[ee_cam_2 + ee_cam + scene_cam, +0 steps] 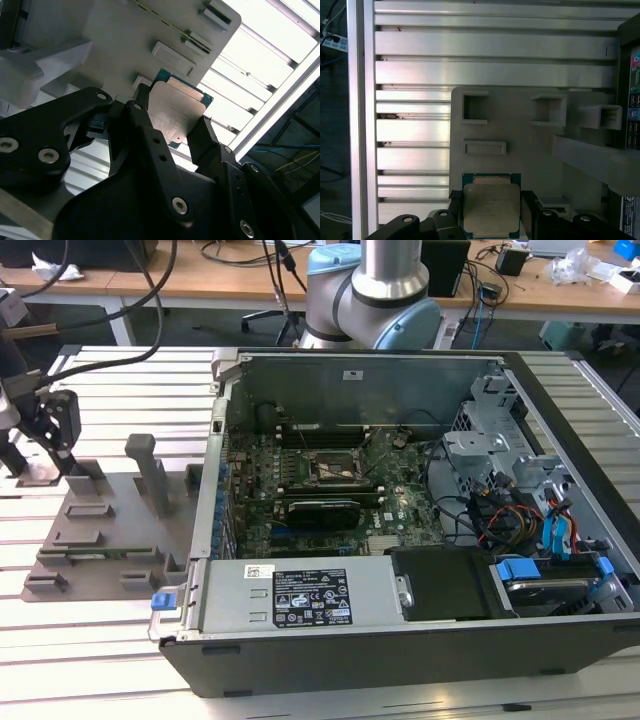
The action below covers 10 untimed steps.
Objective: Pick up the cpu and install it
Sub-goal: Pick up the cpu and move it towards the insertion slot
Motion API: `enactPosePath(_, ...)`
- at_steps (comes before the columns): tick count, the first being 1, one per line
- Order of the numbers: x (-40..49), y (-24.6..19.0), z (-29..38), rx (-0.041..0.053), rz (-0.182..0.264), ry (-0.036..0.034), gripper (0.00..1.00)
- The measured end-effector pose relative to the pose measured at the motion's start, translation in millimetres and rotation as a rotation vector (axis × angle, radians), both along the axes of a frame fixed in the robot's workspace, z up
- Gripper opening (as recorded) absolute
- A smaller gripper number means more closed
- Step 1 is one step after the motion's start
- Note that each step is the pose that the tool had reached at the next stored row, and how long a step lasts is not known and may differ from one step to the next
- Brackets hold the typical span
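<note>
The cpu (pixel 491 210) is a flat square chip with a pale metal top and a thin green edge. In both wrist views it sits between my gripper's (pixel 491 199) black fingers, which press on two opposite edges. In the second wrist view the cpu (pixel 176 112) is seen just off the grey fixture plate (pixel 125 30), with the gripper (pixel 172 122) shut on it. The exterior view places the gripper (pixel 58 445) just off the fixture plate's back corner, over the ribbed table at that view's left, beside the open computer case (pixel 400 640). The square socket frame (pixel 335 468) lies on the motherboard inside the case.
The fixture plate carries raised grey posts (pixel 150 475) and slots close to my gripper. A long black card (pixel 320 510) lies below the socket. Cables and drive bays (pixel 520 510) fill the case's far side. The ribbed metal table (pixel 485 45) extends around the plate.
</note>
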State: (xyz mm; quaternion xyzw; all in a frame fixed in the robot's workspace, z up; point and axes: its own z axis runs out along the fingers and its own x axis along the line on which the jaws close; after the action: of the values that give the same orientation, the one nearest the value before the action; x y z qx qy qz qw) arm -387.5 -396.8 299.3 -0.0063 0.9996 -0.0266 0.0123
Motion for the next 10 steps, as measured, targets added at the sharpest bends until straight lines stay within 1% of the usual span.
enactPosePath(4, 0.0, 0.0, 2.2, -0.0001, 0.000, 0.0000, 0.55)
enactPosePath(7, 0.0, 0.0, 5.7, -0.0001, 0.000, 0.0000, 0.55)
enactPosePath(8, 0.0, 0.0, 14.3, 0.0000, 0.000, 0.0000, 0.55)
enactPosePath(9, 0.0, 0.0, 19.1, 0.0000, 0.000, 0.0000, 0.55)
enactPosePath(10, 0.0, 0.0, 21.4, 0.0000, 0.000, 0.0000, 0.55)
